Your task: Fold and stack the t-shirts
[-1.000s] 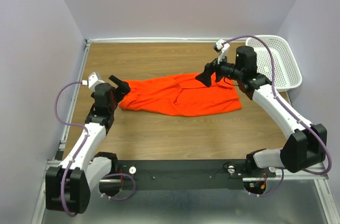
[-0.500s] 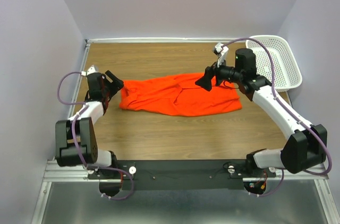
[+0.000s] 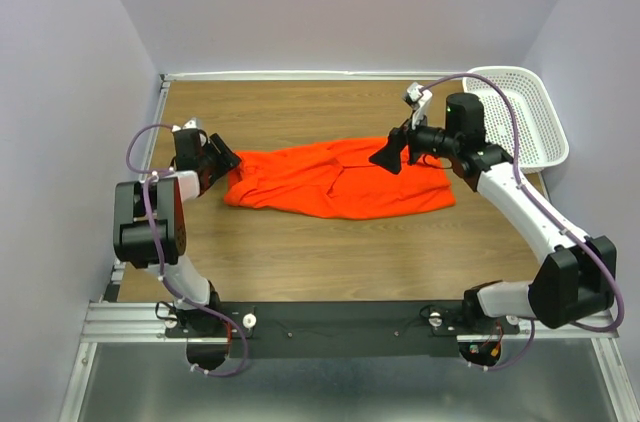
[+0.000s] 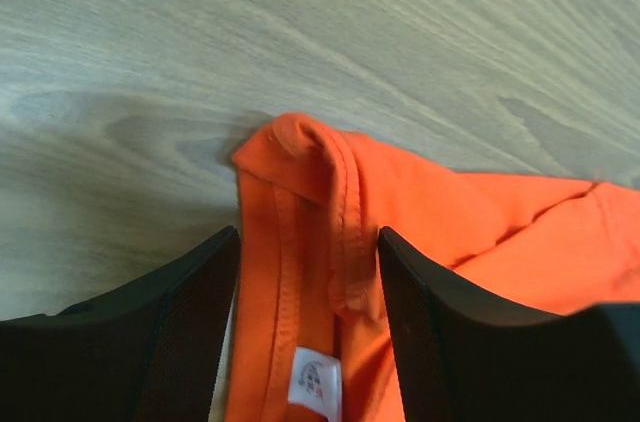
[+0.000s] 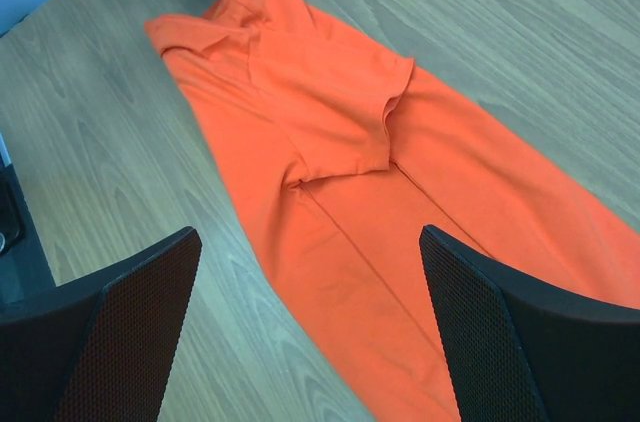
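Note:
One bright orange-red t-shirt (image 3: 340, 180) lies folded into a long band across the middle of the table. My left gripper (image 3: 224, 156) is at the shirt's left end. In the left wrist view it (image 4: 308, 262) is open, with its fingers on either side of the collar hem (image 4: 335, 192) and the white neck label (image 4: 312, 380) between them. My right gripper (image 3: 388, 155) hovers over the shirt's upper right part. In the right wrist view it (image 5: 310, 252) is wide open and empty above the shirt (image 5: 330, 142), near a folded sleeve (image 5: 390, 107).
A white lattice basket (image 3: 520, 112) stands at the back right corner. Bare wooden table (image 3: 330, 252) lies in front of the shirt and behind it. Purple walls close in the left, back and right sides.
My left arm has folded back and swung round, and its gripper has stayed at the shirt's left end, dropping down close to the table. My right gripper has barely moved.

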Controlling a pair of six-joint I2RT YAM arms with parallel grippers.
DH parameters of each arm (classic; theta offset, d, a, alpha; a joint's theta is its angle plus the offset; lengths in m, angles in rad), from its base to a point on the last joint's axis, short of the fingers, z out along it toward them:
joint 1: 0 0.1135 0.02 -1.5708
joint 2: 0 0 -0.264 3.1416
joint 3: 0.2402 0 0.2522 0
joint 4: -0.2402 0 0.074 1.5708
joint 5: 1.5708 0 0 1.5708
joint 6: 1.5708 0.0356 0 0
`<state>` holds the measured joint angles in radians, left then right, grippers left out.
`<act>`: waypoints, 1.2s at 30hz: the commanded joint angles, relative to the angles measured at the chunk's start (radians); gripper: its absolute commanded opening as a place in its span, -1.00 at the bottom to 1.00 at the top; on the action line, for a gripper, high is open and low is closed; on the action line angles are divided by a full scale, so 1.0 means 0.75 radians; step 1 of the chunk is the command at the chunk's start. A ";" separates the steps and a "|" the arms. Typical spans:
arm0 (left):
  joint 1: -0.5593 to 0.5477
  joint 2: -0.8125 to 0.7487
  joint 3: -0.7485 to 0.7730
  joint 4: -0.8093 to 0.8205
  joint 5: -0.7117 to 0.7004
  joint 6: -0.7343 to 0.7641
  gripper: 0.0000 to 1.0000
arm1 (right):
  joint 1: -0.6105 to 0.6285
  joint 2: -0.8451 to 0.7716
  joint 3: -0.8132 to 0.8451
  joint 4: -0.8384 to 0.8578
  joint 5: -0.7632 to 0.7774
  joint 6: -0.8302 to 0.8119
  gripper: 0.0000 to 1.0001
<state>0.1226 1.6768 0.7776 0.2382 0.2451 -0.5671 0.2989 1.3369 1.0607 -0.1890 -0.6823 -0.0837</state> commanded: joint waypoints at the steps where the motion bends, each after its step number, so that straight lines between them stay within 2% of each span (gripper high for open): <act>1: 0.004 0.069 0.084 -0.058 -0.022 0.052 0.26 | -0.014 -0.046 -0.025 -0.036 -0.060 -0.021 0.94; 8: 0.004 0.159 0.225 -0.160 -0.002 0.102 0.03 | -0.032 -0.066 -0.025 -0.040 -0.078 -0.029 0.94; 13: 0.002 0.217 0.329 -0.256 -0.002 0.153 -0.33 | -0.057 -0.093 -0.025 -0.042 -0.109 -0.019 0.94; 22: 0.002 0.266 0.405 -0.316 0.011 0.187 -0.42 | -0.088 -0.128 -0.023 -0.045 -0.152 -0.009 0.94; 30: 0.002 0.317 0.438 -0.312 0.056 0.181 -0.73 | -0.112 -0.150 -0.023 -0.049 -0.176 -0.003 0.94; 31: 0.002 0.317 0.448 -0.312 0.050 0.181 -0.85 | -0.116 -0.152 -0.025 -0.049 -0.178 0.001 0.94; 33: 0.004 0.321 0.470 -0.314 0.039 0.192 -0.96 | -0.122 -0.154 -0.023 -0.049 -0.189 0.003 0.94; 36: 0.004 0.360 0.566 -0.348 0.017 0.214 -1.00 | -0.127 -0.159 -0.021 -0.049 -0.197 0.007 0.94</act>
<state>0.1226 1.9072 1.1313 -0.0006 0.2588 -0.4332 0.2123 1.2438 1.0527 -0.2050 -0.7929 -0.0864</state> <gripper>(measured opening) 0.010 0.974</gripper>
